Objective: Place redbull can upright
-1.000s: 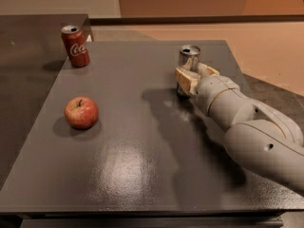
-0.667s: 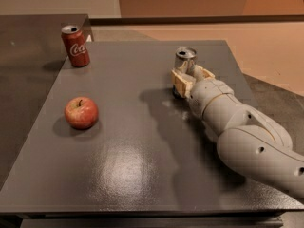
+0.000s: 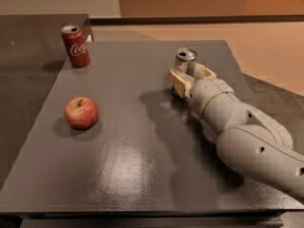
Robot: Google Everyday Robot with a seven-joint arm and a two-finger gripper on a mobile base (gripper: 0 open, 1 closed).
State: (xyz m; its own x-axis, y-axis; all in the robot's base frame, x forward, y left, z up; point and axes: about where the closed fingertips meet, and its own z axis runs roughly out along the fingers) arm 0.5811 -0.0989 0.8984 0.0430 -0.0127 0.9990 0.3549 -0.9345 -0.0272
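Observation:
The redbull can [image 3: 185, 60], slim and silver-grey with a shiny top, stands upright at the back right of the dark table [image 3: 123, 175]. My gripper [image 3: 190, 76] reaches in from the right and is open around the can's lower body, one tan finger [image 3: 178, 81] on each side of it. The can's base is hidden behind the fingers, so I cannot tell whether it rests on the table.
A red Coca-Cola can [image 3: 75, 46] stands upright at the table's back left corner. A red apple [image 3: 81, 112] lies at the middle left. My grey arm [image 3: 247, 137] covers the table's right side. A second dark surface [image 3: 28, 51] adjoins on the left.
My gripper and the redbull can have shifted together slightly to the left and toward the front. The apple and the Coca-Cola can have not moved.

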